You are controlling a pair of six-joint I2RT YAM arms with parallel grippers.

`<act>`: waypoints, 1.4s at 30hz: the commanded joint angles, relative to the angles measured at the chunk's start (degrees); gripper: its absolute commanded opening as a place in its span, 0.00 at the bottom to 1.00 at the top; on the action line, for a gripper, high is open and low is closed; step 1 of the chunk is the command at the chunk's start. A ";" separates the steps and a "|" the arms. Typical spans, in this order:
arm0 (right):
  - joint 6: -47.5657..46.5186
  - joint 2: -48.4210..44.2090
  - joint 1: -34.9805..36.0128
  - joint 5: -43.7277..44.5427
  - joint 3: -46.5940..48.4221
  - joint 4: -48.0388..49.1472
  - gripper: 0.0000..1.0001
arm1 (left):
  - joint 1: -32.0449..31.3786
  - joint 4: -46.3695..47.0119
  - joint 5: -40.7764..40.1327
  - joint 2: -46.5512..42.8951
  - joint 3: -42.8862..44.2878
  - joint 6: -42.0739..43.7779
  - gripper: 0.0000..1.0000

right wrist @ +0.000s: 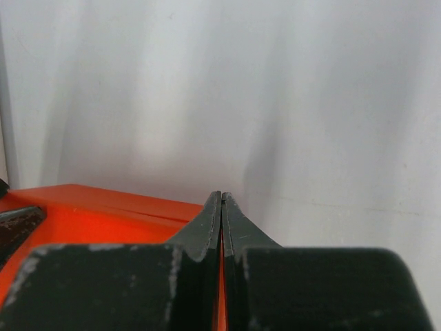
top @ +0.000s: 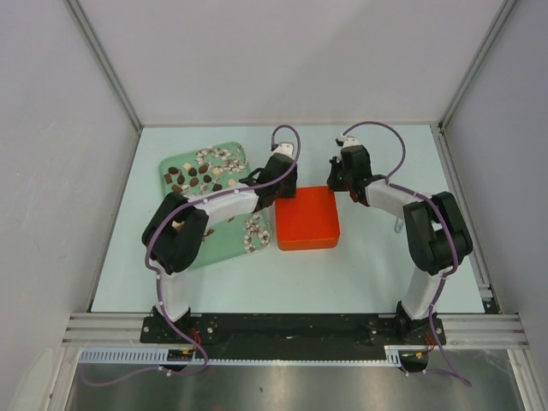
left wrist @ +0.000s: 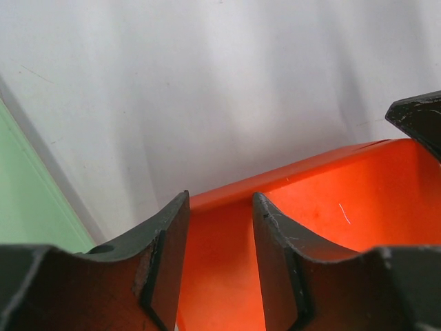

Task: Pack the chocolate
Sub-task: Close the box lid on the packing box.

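Observation:
The chocolate [top: 204, 171] lies as several small brown and cream pieces on a green tray [top: 224, 244], with printed white flowers at the tray's right edge. An orange box [top: 306, 218] sits mid-table with its flat top showing. My left gripper [top: 286, 183] is at the box's far left corner. In the left wrist view that gripper [left wrist: 220, 207] is open, with only the orange box [left wrist: 344, 207] showing through the gap. My right gripper [top: 339, 183] is at the far right corner. Close up, the right gripper [right wrist: 221, 200] is shut, beside the box [right wrist: 103, 207].
The green tray's edge [left wrist: 27, 200] shows at the left of the left wrist view. White walls close in the table on three sides. A small metal piece [top: 399, 225] lies right of the box, by the right arm.

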 commanded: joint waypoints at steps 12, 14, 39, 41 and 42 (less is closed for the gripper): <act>-0.29 -6.29 -3.35 -6.43 -1.07 -6.24 0.00 | -5.25 -5.94 -5.86 -19.01 -10.31 0.31 0.72; -0.38 -7.26 -3.79 -6.43 -1.07 -6.23 0.00 | -5.77 -6.64 -6.57 -20.77 -12.35 -0.92 0.73; -0.38 -1.55 3.42 4.11 -1.34 -15.46 0.00 | -6.04 -6.29 -5.25 -17.80 -15.87 -1.45 0.68; -0.11 -1.46 3.42 4.46 -1.78 -15.46 0.00 | -5.95 -6.29 -5.25 -17.71 -15.78 -1.45 0.68; -0.20 -1.55 3.42 4.64 -1.78 -15.46 0.00 | -5.95 -6.21 -5.25 -17.62 -15.70 -1.45 0.68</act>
